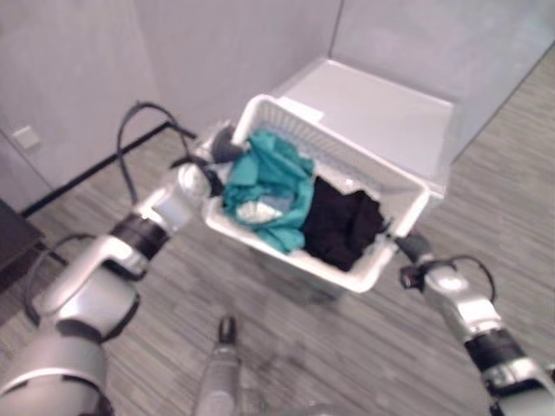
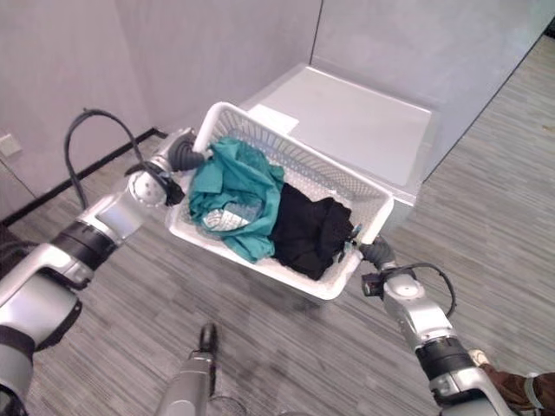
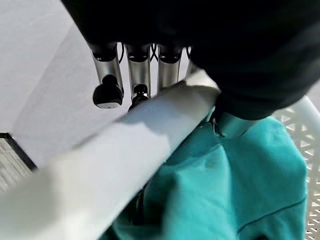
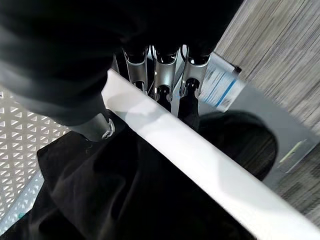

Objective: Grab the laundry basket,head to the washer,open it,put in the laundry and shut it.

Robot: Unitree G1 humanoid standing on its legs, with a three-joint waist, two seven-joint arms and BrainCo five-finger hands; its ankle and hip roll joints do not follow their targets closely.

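A white lattice laundry basket (image 1: 364,165) hangs above the floor between my two hands. Inside it a teal garment (image 1: 273,182) lies at the left and a black garment (image 1: 342,225) at the right. My left hand (image 1: 221,152) grips the basket's left end. In the left wrist view its fingers (image 3: 107,80) reach under the rim (image 3: 100,170) and its thumb (image 3: 232,122) presses inside on the teal cloth. My right hand (image 2: 377,253) holds the right end the same way, fingers (image 4: 160,75) beneath the rim (image 4: 200,160). The white washer (image 1: 373,108) stands just behind the basket.
Grey walls meet in a corner behind the washer. A wall socket (image 1: 26,136) sits low at the left and a dark piece of furniture (image 1: 13,234) at the left edge. A person's shoe (image 2: 512,386) shows at the lower right on the wood-pattern floor (image 1: 347,347).
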